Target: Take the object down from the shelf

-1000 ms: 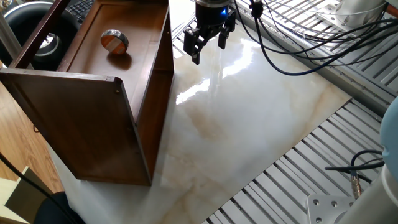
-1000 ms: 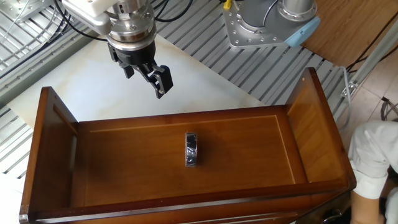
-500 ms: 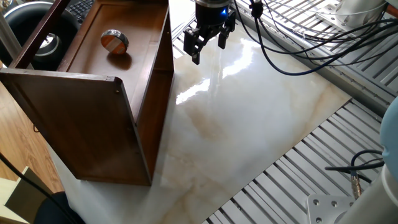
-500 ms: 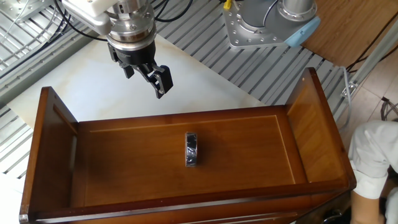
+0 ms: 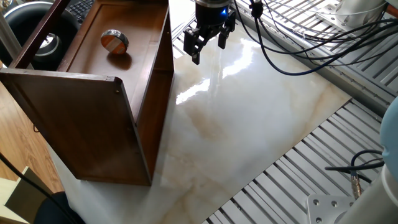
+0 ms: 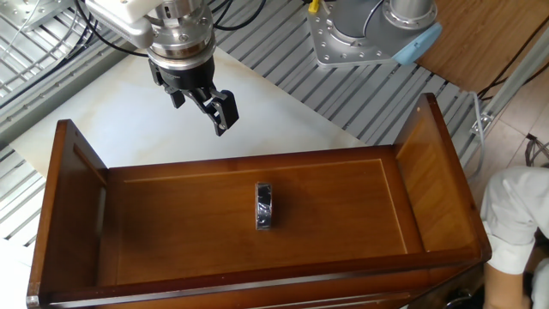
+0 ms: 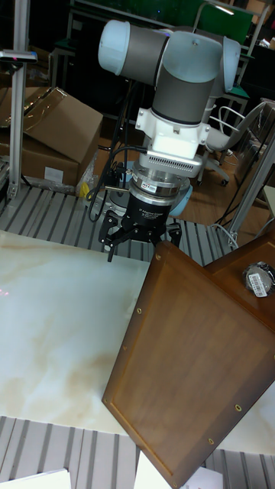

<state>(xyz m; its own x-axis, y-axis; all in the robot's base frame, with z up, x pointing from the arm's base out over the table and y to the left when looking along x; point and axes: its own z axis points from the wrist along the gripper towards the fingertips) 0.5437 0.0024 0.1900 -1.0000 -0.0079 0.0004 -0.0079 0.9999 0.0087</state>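
Observation:
The shelf (image 5: 93,118) is a large dark brown wooden unit lying open on the left of the white marble board (image 5: 249,118). The object (image 5: 114,40), a small silver-rimmed disc with an orange-brown and whitish face, rests against the shelf's inner board. From above, the object (image 6: 263,206) stands on edge in the middle of the shelf (image 6: 171,223). My gripper (image 5: 208,46) hangs open and empty over the marble, just outside the shelf's long side wall. Seen from above, the gripper (image 6: 199,107) is beyond the shelf's far edge. In the tall view the gripper (image 7: 141,238) sits behind the shelf's panel (image 7: 191,359).
A big black ring with a silver centre (image 5: 45,42) lies beyond the shelf at the far left. Black cables (image 5: 292,37) trail over slatted metal decking (image 5: 298,180). The arm's base (image 6: 369,34) stands at the back. A white sleeve (image 6: 515,223) shows at the right edge.

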